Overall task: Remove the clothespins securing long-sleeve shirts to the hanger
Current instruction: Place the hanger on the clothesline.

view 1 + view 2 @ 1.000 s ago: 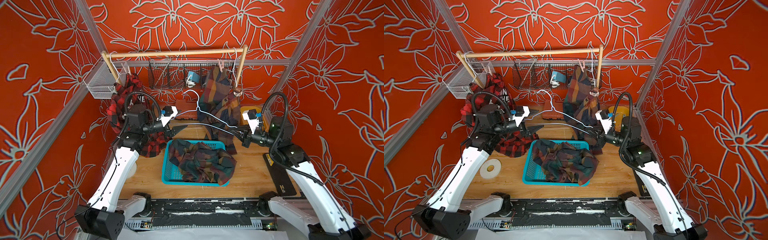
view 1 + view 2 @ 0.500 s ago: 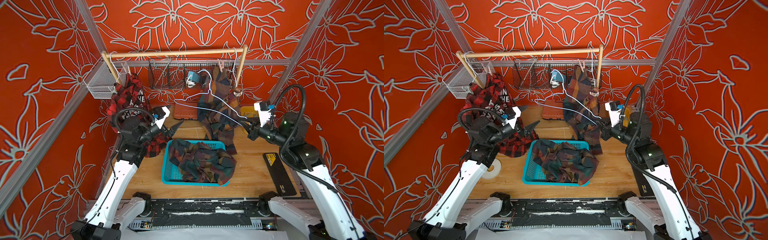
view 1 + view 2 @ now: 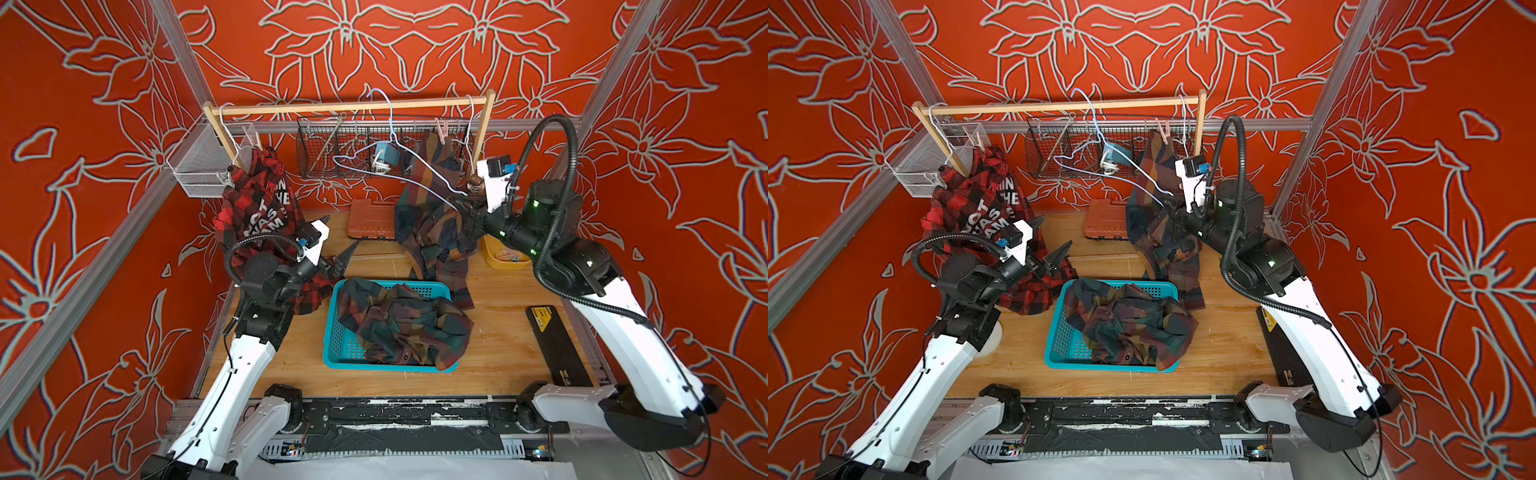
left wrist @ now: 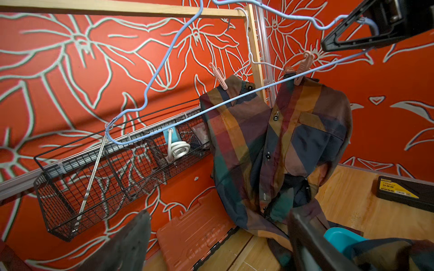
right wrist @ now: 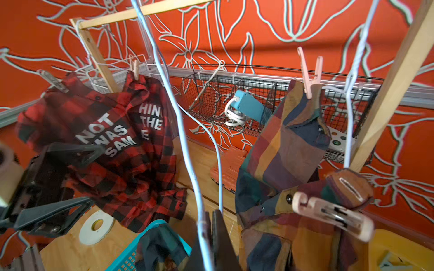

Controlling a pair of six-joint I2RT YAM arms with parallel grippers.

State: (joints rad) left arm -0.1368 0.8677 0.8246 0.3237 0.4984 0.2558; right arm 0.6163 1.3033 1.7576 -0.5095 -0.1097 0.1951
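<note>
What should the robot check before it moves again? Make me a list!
1. Right tool shut on blue hanger: ok.
2. Left tool open and empty: ok.
3. Hanger hook seated on rail: cannot tell.
4. Loose shirt inside basket: ok.
5. Hanging shirt free of pins: not ok, two pink pins grip it.
6. Red shirt free of pins: not ok, a pin holds it.
</note>
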